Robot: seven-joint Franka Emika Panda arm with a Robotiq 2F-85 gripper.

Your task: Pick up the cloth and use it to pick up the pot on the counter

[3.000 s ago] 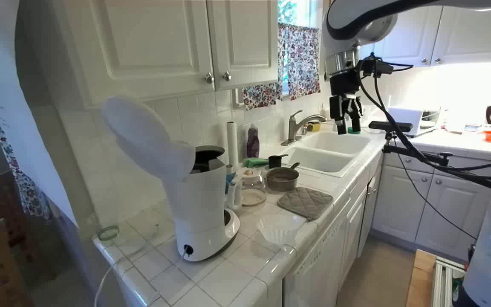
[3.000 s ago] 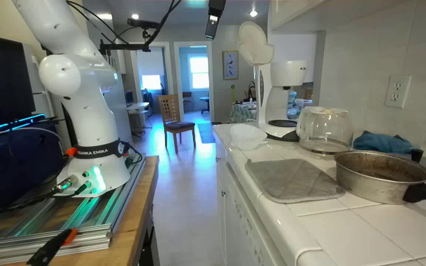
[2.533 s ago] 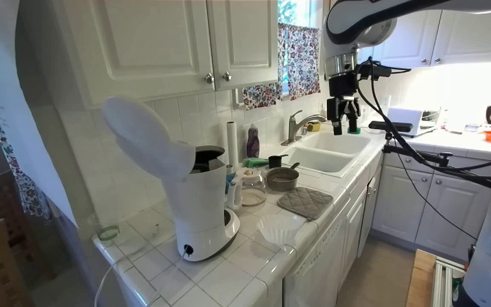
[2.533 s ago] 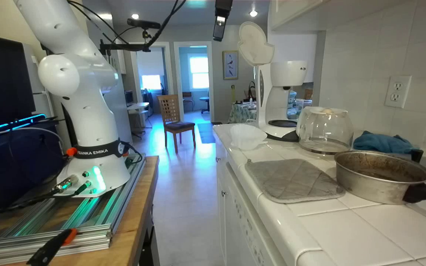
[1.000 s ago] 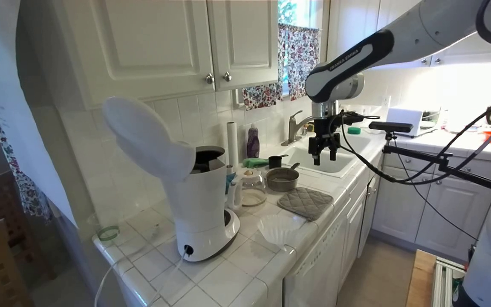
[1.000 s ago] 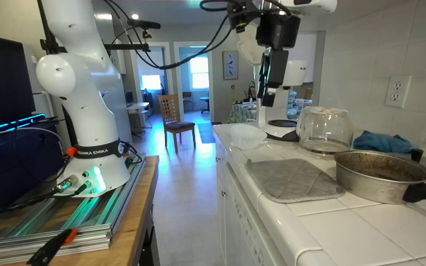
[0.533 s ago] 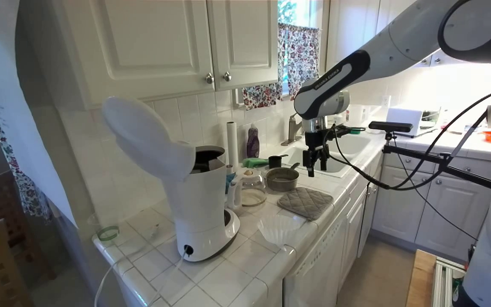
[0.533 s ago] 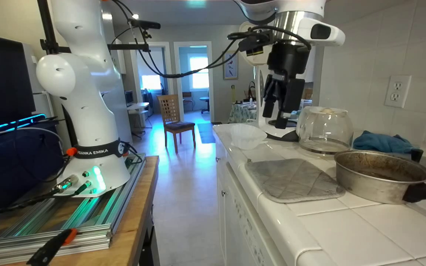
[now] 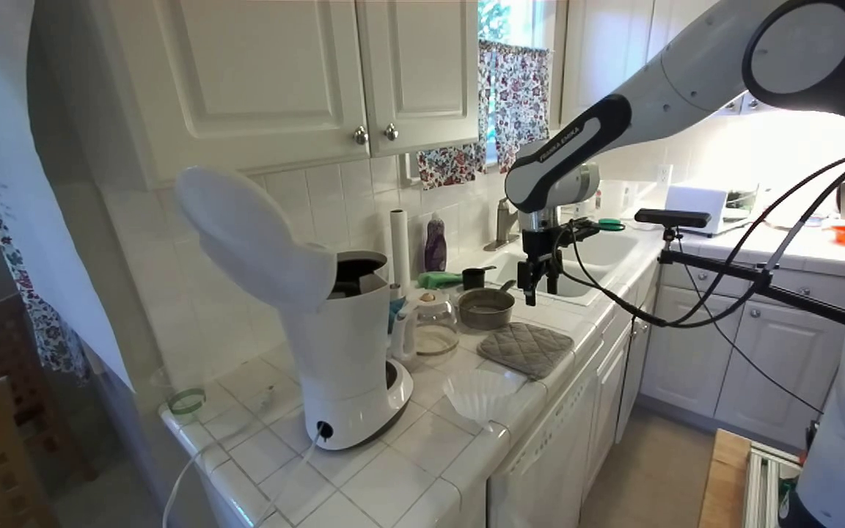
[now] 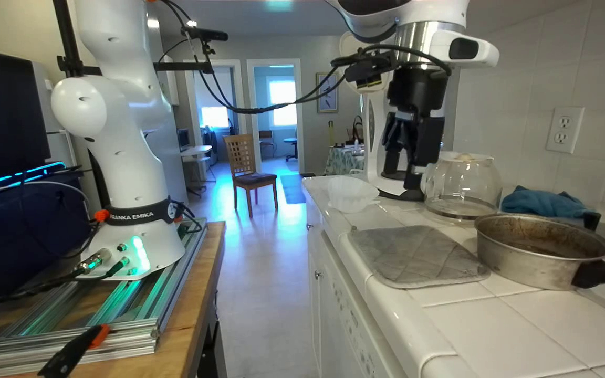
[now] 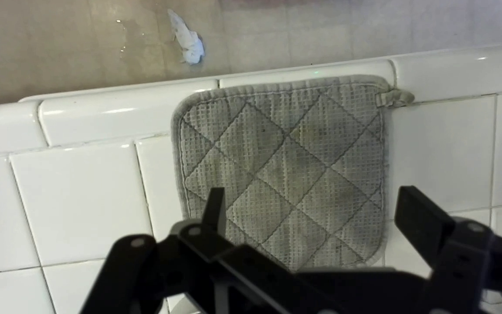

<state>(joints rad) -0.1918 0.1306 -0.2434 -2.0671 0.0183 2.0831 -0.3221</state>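
The cloth, a flat grey quilted square with a small loop at one corner, lies on the counter in both exterior views (image 9: 527, 349) (image 10: 418, 257). It fills the middle of the wrist view (image 11: 283, 161). The pot, low, round and metal with a dark handle, stands beside it in both exterior views (image 9: 485, 311) (image 10: 523, 265). I cannot make it out in the wrist view. My gripper (image 9: 542, 293) is open and empty, pointing down above the counter, apart from cloth and pot. It also shows in an exterior view (image 10: 402, 179). In the wrist view its fingers (image 11: 312, 192) are wide apart, with the cloth below them.
A glass carafe (image 10: 462, 184) stands behind the cloth and pot. A white coffee machine (image 9: 342, 359) and a pale fluted dish (image 9: 481, 396) are farther along the counter. A blue cloth bundle (image 10: 544, 202) lies by the wall. The counter's rounded edge (image 11: 116, 111) runs along the cloth.
My gripper has come down from high up and moved closer to the cloth and pot, only slightly in the last half second. The cloth and pot have not moved.
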